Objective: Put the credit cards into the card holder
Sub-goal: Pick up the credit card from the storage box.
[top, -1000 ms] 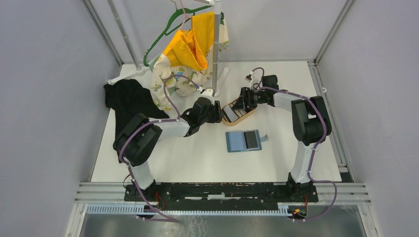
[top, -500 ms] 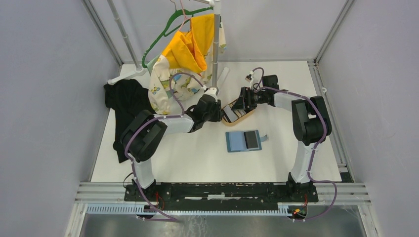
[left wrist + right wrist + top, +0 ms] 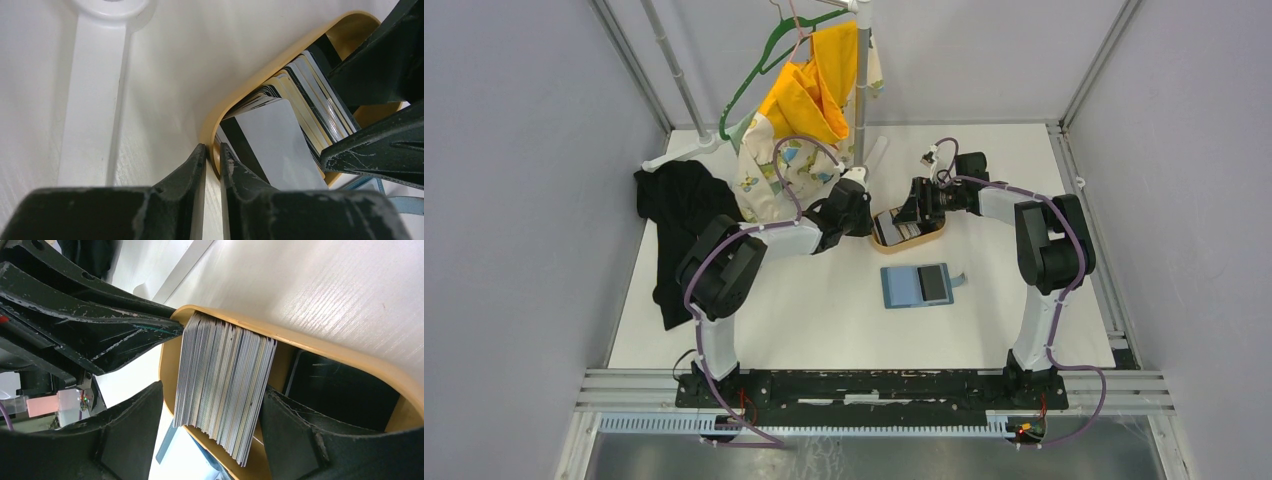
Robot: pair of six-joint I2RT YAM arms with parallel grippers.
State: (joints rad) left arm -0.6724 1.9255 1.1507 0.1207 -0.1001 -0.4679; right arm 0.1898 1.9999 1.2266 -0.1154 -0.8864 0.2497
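Note:
The credit cards [image 3: 225,385] stand on edge as a thick striped stack inside an oval tan wooden tray [image 3: 932,238]. My right gripper [image 3: 212,390] is open and straddles the stack; one finger sits against the stack's side, the other stands a little off it. In the left wrist view a grey card with a black stripe [image 3: 280,140] faces me. My left gripper [image 3: 214,149] is shut on the tray's rim [image 3: 250,85] at its left end, one finger outside and one inside. The teal card holder [image 3: 904,287] lies open on the table, nearer than the tray, with neither gripper at it.
A white clothes-rack pole [image 3: 861,90] with a yellow garment [image 3: 809,90] and a green hanger stands just behind the tray. Its white foot [image 3: 95,90] lies behind my left gripper. A black cloth [image 3: 679,205] is heaped at the left.
My left gripper moved up to the tray's left end and closed on its rim. The tray turned slightly flatter. The right gripper stayed over the cards.

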